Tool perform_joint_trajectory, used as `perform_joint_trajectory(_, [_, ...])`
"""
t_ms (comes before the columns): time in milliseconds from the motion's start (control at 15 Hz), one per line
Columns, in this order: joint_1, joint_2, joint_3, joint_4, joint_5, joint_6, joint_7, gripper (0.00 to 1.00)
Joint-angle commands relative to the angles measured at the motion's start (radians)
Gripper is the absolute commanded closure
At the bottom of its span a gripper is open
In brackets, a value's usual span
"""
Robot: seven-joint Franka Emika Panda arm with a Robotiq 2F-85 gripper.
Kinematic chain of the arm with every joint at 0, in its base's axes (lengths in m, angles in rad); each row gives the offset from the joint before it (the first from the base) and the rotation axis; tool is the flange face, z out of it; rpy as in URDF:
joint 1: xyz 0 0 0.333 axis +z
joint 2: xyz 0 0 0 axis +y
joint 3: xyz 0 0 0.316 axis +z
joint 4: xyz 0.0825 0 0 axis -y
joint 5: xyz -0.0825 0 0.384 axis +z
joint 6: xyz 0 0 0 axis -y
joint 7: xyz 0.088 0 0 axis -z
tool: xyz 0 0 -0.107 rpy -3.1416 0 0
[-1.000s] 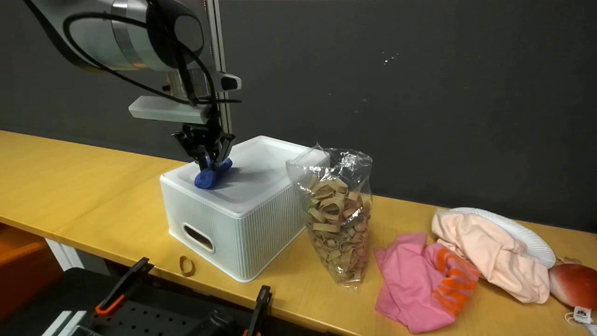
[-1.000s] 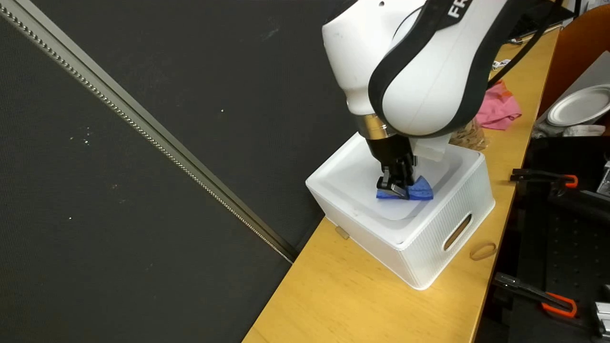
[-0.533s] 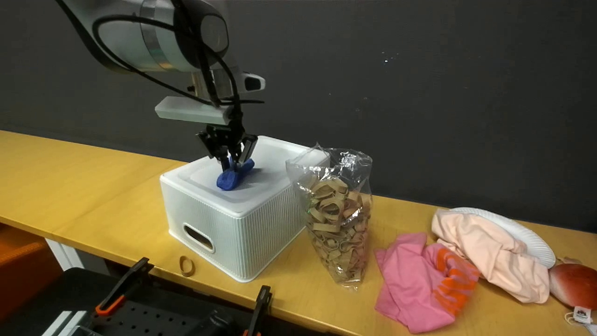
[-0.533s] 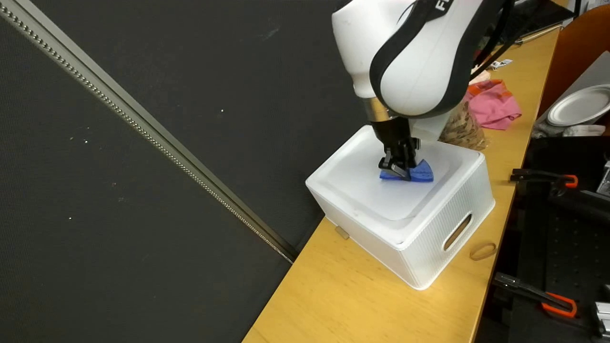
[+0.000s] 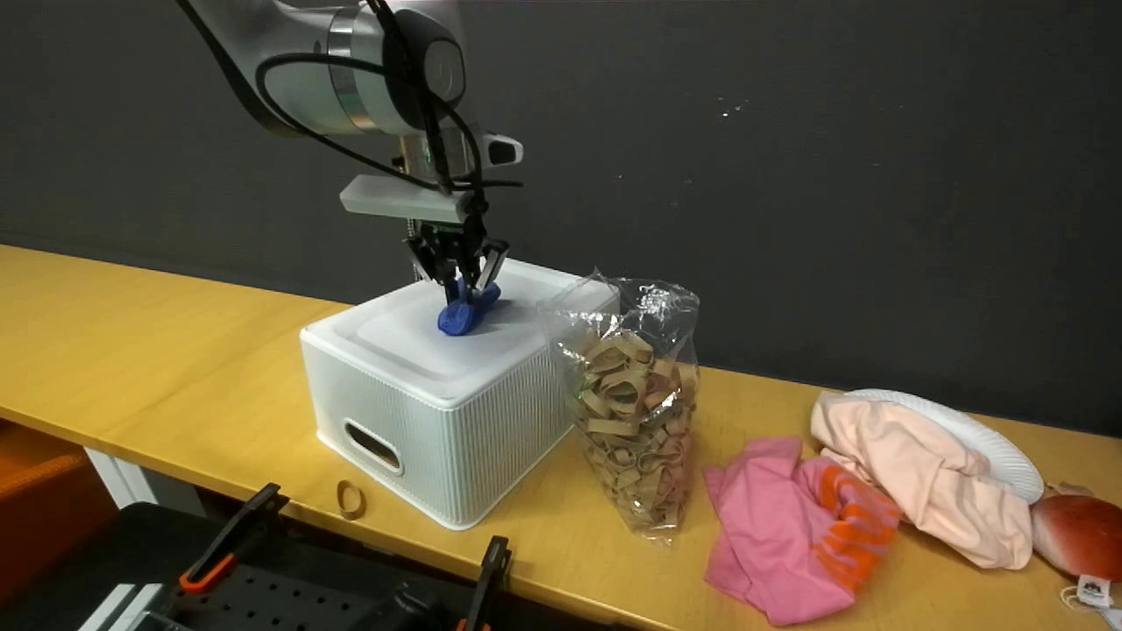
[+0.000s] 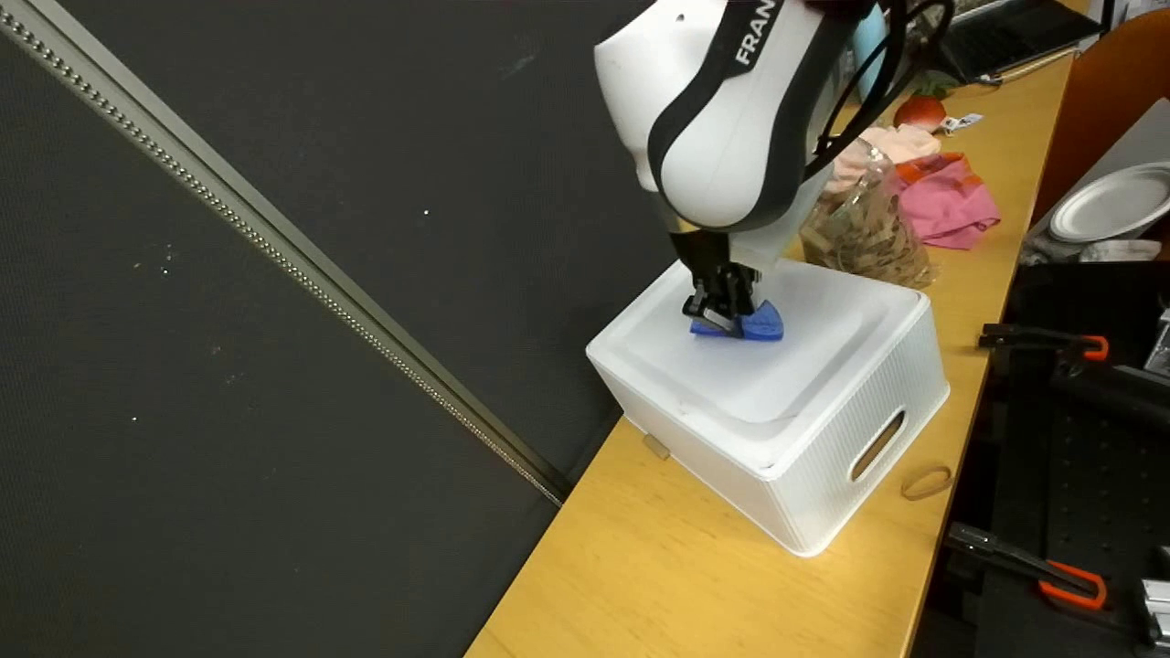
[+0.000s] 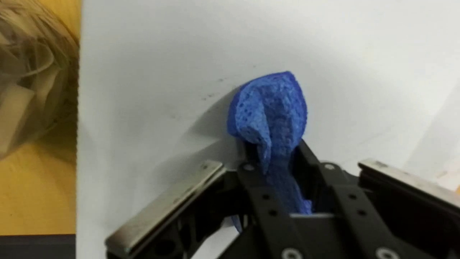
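Note:
My gripper [image 7: 275, 151] is shut on a blue sponge [image 7: 267, 108], which is folded and pinched between the two black fingers. In the wrist view the sponge's rounded end sticks out beyond the fingertips, and the rest runs back between them. It rests on or just over the white lid [image 6: 804, 366] of a ribbed white box; contact underneath is hidden. Small dark smudges [image 7: 212, 86] mark the lid beside the sponge. Both exterior views show the gripper pointing down, over the half of the lid towards the dark wall.
A clear bag of tan rubber bands [image 5: 635, 421] stands against the box's side. Beyond lie a pink cloth [image 5: 789, 535], a peach cloth [image 5: 920, 473], a white plate [image 5: 990, 443] and a red plush [image 5: 1078, 535]. A loose band [image 5: 351, 499] and clamps [image 5: 232, 535] are along the table's front edge.
The gripper has carried the sponge across the lid, away from the end with the handle slot and then towards the wall side. The grip has stayed the same; the box has not moved.

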State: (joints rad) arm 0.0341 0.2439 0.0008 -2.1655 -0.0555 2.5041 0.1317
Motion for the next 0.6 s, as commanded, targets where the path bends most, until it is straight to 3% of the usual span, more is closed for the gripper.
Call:
perform_joint_trajectory(0, [0.034,0.093,0.028,0.078,0.01,-0.042,0.005,0.93])
perform_joint_trajectory(533, [0.039,0.032,0.004,0.001,-0.012,-0.044,0.019,0.93])
